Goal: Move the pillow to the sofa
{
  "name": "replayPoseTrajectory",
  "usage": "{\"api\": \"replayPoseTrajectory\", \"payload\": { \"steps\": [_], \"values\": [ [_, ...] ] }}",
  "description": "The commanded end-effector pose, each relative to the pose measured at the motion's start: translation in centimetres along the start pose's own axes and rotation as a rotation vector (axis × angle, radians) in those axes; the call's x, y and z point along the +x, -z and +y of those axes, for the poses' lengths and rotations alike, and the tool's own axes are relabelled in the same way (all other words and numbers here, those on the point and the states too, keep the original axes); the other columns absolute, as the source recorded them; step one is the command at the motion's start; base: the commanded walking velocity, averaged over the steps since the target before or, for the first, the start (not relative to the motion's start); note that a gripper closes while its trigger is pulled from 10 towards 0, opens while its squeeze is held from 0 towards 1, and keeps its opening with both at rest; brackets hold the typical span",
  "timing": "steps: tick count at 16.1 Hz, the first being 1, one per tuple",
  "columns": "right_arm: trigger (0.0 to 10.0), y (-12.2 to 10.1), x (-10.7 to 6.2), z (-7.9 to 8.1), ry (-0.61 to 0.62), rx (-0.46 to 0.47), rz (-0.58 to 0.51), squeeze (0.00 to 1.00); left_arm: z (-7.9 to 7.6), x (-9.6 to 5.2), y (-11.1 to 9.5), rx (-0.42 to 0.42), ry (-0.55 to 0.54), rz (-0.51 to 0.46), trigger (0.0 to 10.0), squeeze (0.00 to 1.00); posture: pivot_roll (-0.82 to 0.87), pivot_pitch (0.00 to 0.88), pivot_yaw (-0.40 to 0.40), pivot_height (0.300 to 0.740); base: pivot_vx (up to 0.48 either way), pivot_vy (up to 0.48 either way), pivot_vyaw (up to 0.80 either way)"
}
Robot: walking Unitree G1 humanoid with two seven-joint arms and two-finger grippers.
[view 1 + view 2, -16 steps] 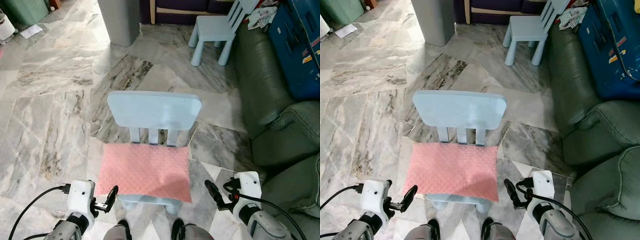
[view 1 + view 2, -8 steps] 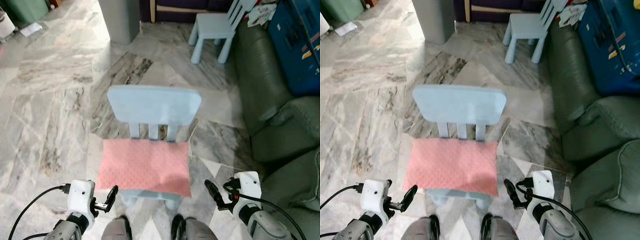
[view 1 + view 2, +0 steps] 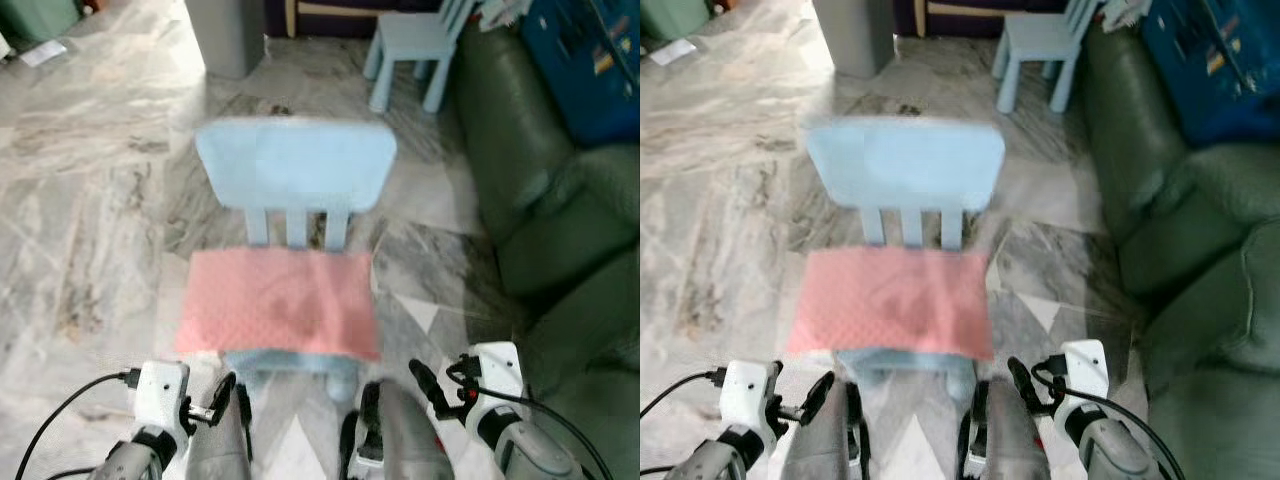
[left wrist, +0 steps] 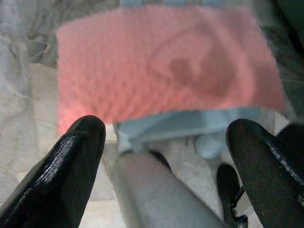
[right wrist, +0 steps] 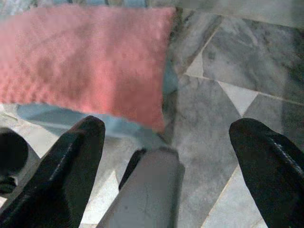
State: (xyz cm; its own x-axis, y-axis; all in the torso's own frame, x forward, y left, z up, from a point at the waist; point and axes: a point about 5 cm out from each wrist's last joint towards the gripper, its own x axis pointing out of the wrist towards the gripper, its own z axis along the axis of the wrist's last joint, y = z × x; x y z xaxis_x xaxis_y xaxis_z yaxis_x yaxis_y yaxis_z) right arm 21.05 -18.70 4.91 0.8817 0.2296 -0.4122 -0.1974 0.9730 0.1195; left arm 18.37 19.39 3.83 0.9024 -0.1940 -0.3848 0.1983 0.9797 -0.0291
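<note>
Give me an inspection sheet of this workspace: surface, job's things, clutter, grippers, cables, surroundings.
Surface: grey veined marble floor; picture blurred.
Job's things: pink pillow lies flat on the seat of the light blue chair; green sofa stands to the robot's right.
Clutter: white paper on the floor far left.
Grippers: left gripper and right gripper both open, low before the chair, apart from the pillow.
Cables: black cable at the left wrist, another at the right.
Surroundings: second blue chair, blue case, grey pillar.
</note>
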Motion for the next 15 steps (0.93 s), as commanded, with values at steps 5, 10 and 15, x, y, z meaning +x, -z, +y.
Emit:
{"api": "replayPoseTrajectory", "payload": {
  "steps": [5, 10, 15],
  "values": [
    [10.0, 0.45, -0.18, 0.01, -0.001, 0.003, 0.019, 0.0, 0.3, -0.29, 0.3, 0.003, -0.016, 0.022, 10.0, 0.0, 0.0, 0.288, -0.017, 0.497, 0.0, 0.0, 0.0],
    [10.0, 0.43, -0.07, -0.18, 0.004, 0.0, 0.019, 0.0, 0.37, -0.29, 0.34, 0.011, -0.026, 0.027, 10.0, 0.0, 0.0, 0.287, -0.016, 0.447, 0.0, 0.0, 0.0],
    [10.0, -0.01, 0.4, -0.17, -0.003, -0.005, 0.008, 0.0, 0.72, -0.15, 0.04, 0.02, -0.053, 0.015, 10.0, 0.0, 0.01, 0.289, -0.018, 0.387, 0.0, 0.0, 0.0]
  ]
}}
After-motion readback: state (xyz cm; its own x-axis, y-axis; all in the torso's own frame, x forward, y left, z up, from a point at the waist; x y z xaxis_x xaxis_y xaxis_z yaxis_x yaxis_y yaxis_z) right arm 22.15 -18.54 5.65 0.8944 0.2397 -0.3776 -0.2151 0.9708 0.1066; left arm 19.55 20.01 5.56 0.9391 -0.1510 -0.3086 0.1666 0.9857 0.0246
